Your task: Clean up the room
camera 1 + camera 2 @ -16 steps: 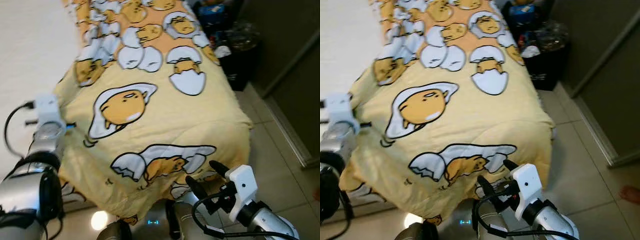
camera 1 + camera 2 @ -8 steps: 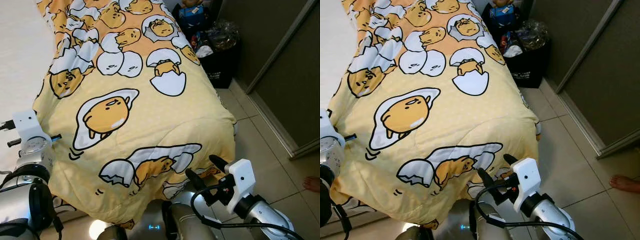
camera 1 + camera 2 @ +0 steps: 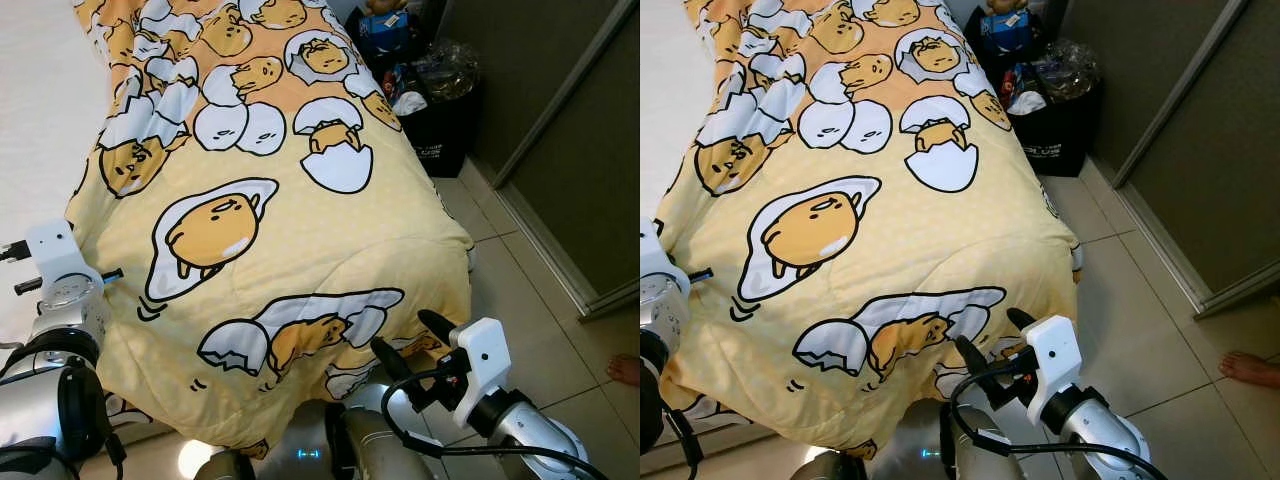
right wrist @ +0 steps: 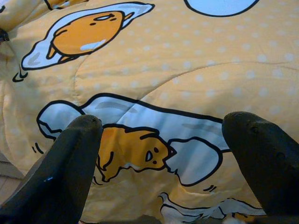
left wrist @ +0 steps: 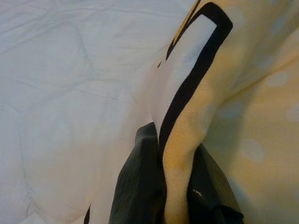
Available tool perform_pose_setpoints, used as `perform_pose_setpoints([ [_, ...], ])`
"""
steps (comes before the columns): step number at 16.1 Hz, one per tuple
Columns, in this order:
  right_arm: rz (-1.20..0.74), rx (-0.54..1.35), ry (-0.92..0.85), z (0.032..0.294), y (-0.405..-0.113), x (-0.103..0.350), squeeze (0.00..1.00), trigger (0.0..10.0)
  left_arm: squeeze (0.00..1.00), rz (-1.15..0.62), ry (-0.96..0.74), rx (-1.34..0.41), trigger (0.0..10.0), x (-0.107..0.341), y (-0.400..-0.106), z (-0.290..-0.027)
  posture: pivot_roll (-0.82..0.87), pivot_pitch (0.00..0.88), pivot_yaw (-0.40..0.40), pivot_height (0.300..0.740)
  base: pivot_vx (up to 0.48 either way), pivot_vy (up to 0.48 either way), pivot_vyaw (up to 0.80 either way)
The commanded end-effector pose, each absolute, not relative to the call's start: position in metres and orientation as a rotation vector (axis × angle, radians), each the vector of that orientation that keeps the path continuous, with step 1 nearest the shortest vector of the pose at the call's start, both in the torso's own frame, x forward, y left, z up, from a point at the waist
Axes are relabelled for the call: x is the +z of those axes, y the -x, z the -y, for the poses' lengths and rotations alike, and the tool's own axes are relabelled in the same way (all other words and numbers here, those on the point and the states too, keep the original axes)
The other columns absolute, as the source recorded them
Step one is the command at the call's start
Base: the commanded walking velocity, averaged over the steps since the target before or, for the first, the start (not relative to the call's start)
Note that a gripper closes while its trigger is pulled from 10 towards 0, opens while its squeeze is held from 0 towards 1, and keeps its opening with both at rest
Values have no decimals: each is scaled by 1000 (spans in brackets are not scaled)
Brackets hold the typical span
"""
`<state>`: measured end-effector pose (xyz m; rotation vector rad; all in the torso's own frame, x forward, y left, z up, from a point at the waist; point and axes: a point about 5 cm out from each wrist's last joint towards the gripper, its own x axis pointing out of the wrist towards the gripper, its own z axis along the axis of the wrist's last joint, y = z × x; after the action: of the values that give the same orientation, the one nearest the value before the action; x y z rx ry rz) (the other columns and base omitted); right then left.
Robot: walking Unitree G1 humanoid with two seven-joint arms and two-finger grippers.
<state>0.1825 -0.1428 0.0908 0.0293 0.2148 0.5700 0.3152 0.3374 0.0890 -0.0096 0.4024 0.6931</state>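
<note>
L gripper [image 5: 175,186] pinches the quilt [image 3: 290,230] edge at the bed's left side, fabric clamped btwn its fingers. R gripper [image 3: 410,340] hangs spread wide at the quilt's foot end, not touching. Quilt covers part of the bed; bin [image 3: 440,110] beside it.

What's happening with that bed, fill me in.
The robot stands at the foot of a bed, working on the yellow egg-print blanket. Its left tool is shut on a fold at the blanket's left edge, beside the bare white mattress. Its right tool is open, fingers spread, and hangs in front of the blanket's end without holding it. The blanket lies spread along the bed, draping over the end. A black bag of clutter stands on the floor to the bed's right.
</note>
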Motion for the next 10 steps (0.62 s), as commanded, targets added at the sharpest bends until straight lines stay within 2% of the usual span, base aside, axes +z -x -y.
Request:
perform_pose_setpoints([
  [1, -228, 552, -35, 146, -180, 88, 20, 10000, 0, -469, 8, 849, 0, 79, -288, -364, -270, 113, 34, 740, 0, 0, 0],
  [3, -225, 547, -42, 147, -183, 87, 20, 10000, 0, -478, 27, 885, 0, 76, -282, -369, -265, 108, 36, 740, 0, 0, 0],
  [4, -155, 492, -67, 146, -221, 92, 31, 10000, 0, -431, 34, 650, 0, 62, -310, -311, -184, 18, 47, 740, 0, 0, 794],
  [5, -128, 473, -74, 145, -238, 96, 43, 10000, 0, -407, 40, 544, 0, 59, -322, -283, -187, 17, 48, 740, 0, 0, 750],
  [8, -119, 484, -65, 142, -241, 98, 51, 10000, 0, -410, 50, 499, 0, 57, -325, -274, -188, 16, 50, 740, 0, 0, 715],
  [10, -121, 491, -61, 141, -243, 96, 75, 10000, 0, -395, 19, 436, 0, 56, -330, -259, -185, 19, 48, 740, 0, 0, 688],
])
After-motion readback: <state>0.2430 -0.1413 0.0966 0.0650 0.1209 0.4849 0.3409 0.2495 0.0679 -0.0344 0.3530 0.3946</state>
